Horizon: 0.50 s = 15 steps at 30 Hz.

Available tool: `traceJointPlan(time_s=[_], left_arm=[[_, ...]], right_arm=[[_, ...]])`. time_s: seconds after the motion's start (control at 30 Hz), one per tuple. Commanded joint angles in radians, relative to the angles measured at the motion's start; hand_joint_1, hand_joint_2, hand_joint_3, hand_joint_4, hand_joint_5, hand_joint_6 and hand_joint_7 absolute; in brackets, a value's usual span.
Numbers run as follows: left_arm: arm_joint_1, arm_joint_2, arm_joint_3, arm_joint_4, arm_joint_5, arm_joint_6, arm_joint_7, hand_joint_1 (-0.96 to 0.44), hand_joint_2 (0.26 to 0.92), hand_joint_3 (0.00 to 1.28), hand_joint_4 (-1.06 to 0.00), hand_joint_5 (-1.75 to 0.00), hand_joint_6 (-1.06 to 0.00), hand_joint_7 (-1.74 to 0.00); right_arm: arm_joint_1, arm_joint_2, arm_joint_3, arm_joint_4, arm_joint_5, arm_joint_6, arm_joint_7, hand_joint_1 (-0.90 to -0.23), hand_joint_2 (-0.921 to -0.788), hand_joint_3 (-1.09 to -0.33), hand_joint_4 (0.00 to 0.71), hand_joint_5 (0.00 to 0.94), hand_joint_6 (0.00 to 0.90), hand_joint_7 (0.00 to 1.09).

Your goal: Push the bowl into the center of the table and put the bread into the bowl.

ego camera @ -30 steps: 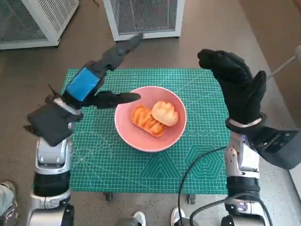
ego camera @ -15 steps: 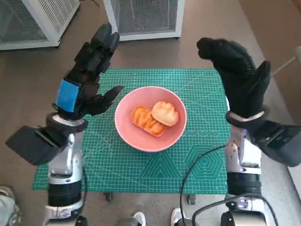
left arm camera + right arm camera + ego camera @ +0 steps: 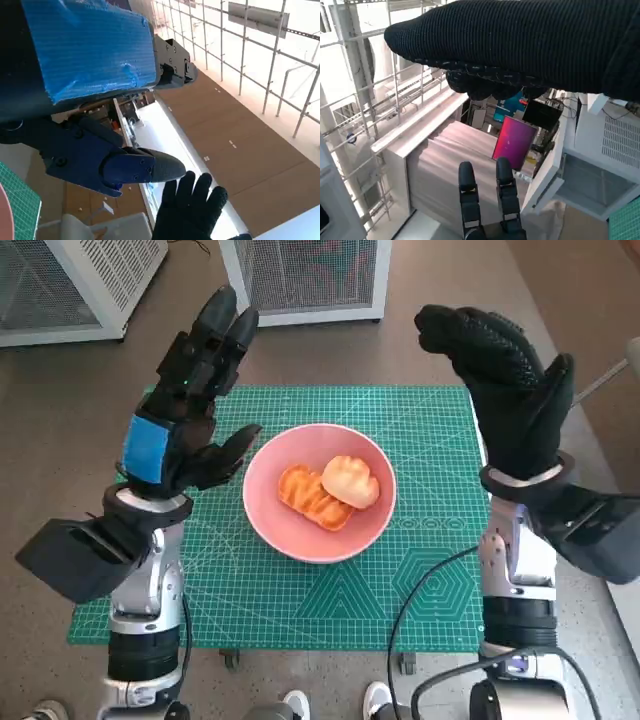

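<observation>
While both our hands hang raised above the tabletop, the pink bowl sits near the middle of the green cutting mat that covers it. Two pieces of bread lie inside the bowl, touching each other: a ridged orange one and a paler round one. Our left hand is lifted over the mat's left edge, fingers spread wide and pointing away from us, holding nothing, just beside the bowl's rim without touching it. Our right hand, in its black glove, is raised over the mat's right edge, fingers apart and slightly curved, also empty. Beyond the tabletop stand two white mesh cabinets on the floor.
</observation>
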Motion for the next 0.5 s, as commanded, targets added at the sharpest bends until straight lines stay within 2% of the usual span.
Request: traceJointPlan(time_s=[0.03,0.2,0.5], left_arm=[[-0.007,0.008,-0.011,-0.021,-0.003,0.004,0.003,-0.66,0.921,0.35,-0.26,-0.03,-0.27,-0.05],[-0.027,0.014,-0.017,0.000,0.009,-0.011,0.005,-0.67,0.921,0.36,-0.25,-0.02,-0.27,-0.06],[-0.066,0.026,-0.014,0.045,-0.010,-0.032,-0.015,-0.69,0.921,0.37,-0.19,0.00,-0.25,-0.05]], right_arm=[[-0.007,-0.009,0.009,0.009,-0.025,0.012,-0.016,-0.667,-0.921,-0.788,0.227,0.005,0.126,0.38],[-0.014,-0.012,0.010,0.013,-0.034,0.016,-0.026,-0.640,-0.921,-0.803,0.227,0.004,0.135,0.37],[-0.029,-0.019,0.005,0.029,-0.035,0.020,-0.028,-0.629,-0.921,-0.798,0.230,0.004,0.142,0.36]])
